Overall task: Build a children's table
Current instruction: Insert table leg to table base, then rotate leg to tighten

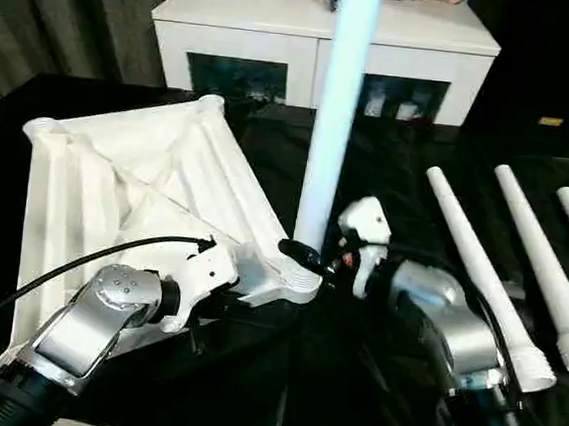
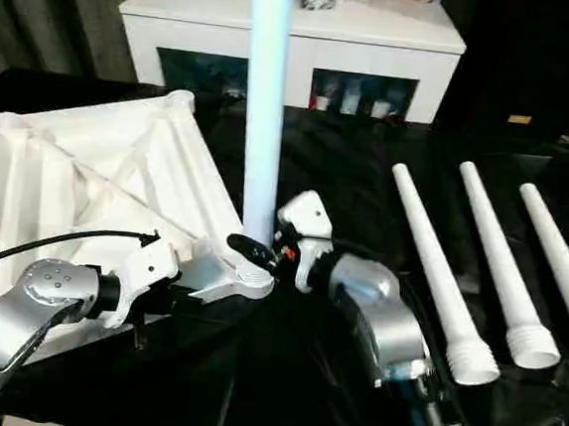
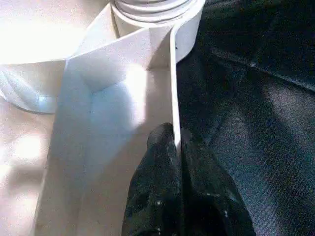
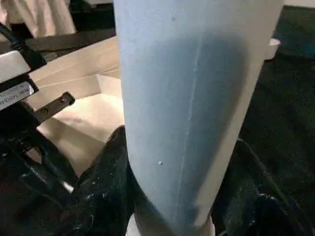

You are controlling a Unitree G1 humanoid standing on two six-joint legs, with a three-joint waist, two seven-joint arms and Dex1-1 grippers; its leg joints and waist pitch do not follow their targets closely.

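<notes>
- Our right gripper (image 1: 306, 256) is clenched around the upright leg (image 1: 335, 118) just above the corner socket (image 1: 293, 286).
- Our left gripper (image 3: 176, 162) pinches the table top (image 1: 127, 194) rim beside that socket.
- We judge: keep the leg vertical while twisting, top braced; three spare legs (image 1: 488, 276) lie beyond the right gripper.

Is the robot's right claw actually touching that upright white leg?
Touching. The right wrist view shows the right gripper with a black finger pressed against each side of the upright leg, no gap between them.
</notes>
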